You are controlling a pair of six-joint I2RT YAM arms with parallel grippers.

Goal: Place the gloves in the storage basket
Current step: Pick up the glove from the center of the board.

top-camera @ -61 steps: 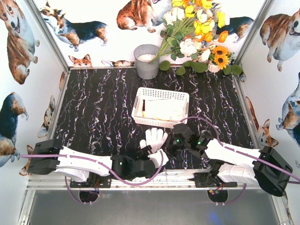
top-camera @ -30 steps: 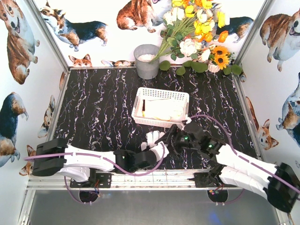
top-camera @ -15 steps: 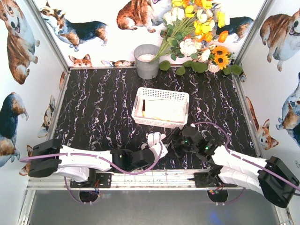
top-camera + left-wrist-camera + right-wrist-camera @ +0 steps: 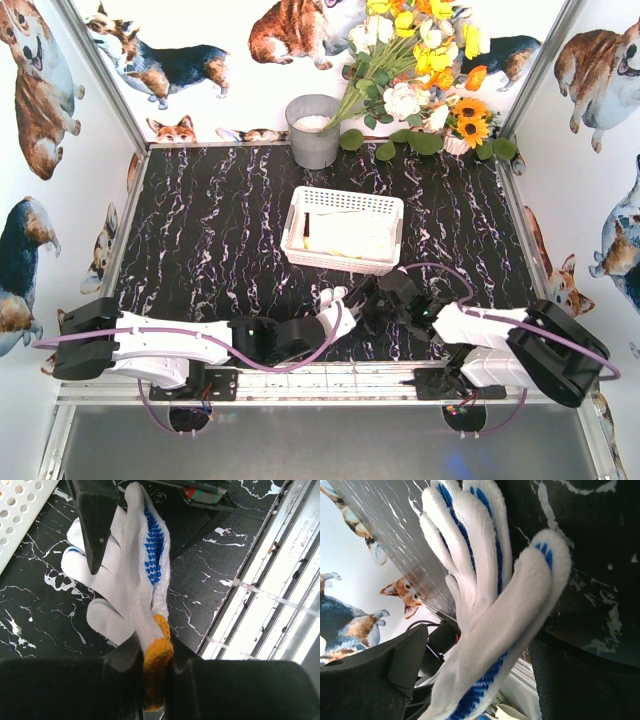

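Carrying table [image 4: 200, 230]: black with white veins; bears the basket and both arms.
White storage basket [image 4: 300, 222]: lattice-sided, mid-table, just beyond the claws; pale gloves [image 4: 350, 235] heaped inside.
Left claw [image 4: 156, 680]: pressed together on an orange cuff.
Right claw [image 4: 485, 665]: spread wide, one jaw on either side of the white fingers.
Held dotted glove [image 4: 132, 575]: outside the basket, near the table's front edge; turned edge-on, blue dots showing, fingertips towards the basket.
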